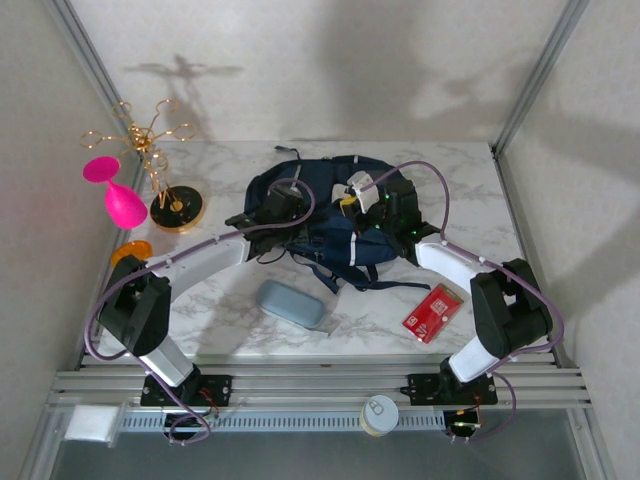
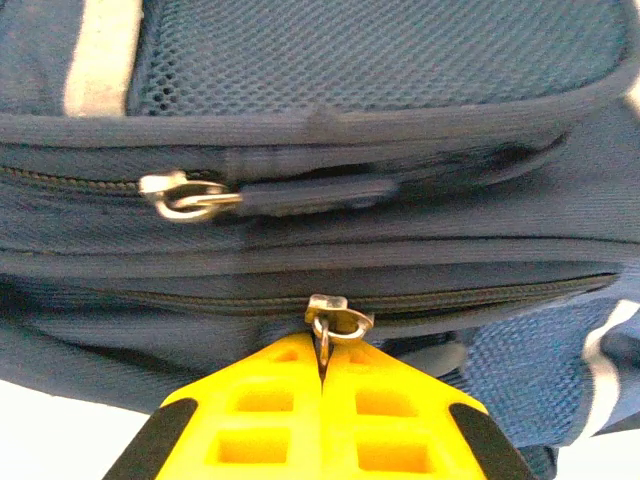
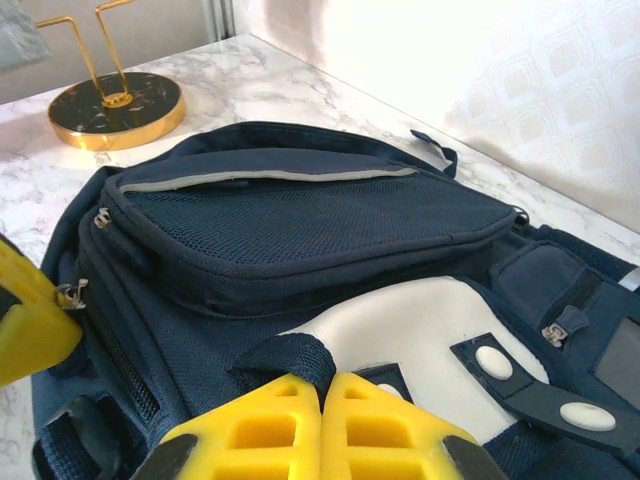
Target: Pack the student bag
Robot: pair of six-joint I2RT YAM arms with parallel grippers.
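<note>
The student bag (image 1: 325, 178) lies flat at the middle of the marble table (image 1: 480, 190). Its long axis runs from upper left to lower right of the top view, with the haul loop (image 1: 286, 151) at the upper left. The left gripper (image 2: 322, 372) is clamped on 1 zipper pull (image 2: 335, 320). The right gripper (image 3: 322, 395) has its 2 fingers pressed together against a dark strap loop (image 3: 285, 358); whether they pinch it I cannot tell.

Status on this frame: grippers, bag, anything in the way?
Left gripper shut on lower zipper pull. Right gripper shut on strap loop. Student bag flat on table. Grey-blue case, red packet lie outside it, nearside.
</note>
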